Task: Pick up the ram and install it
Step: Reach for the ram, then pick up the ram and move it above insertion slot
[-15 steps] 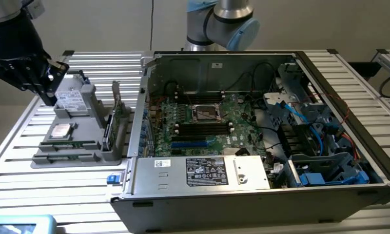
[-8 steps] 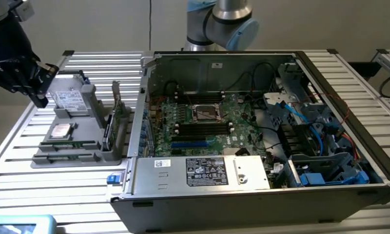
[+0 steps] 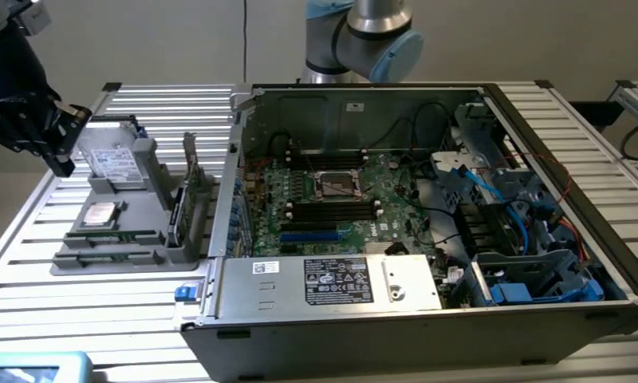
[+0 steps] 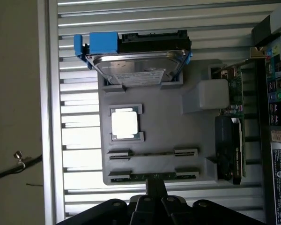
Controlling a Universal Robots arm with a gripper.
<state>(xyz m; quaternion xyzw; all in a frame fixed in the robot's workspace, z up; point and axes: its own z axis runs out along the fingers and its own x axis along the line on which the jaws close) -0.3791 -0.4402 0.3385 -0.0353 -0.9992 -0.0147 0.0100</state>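
Slatted metal table noted. Grey holder tray laid flat on slats, toward exterior view's left. Open computer case laid on its side just beside tray, toward exterior view's right. Pale blue object seen at near left corner; contact with table not determined.

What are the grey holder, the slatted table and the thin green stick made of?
Grey holder: matte and blocky, looks like plastic. Table: bright ribbed slats with glare, probably aluminium. Green stick: thin green board seen edge-on, likely a fibreglass circuit board.
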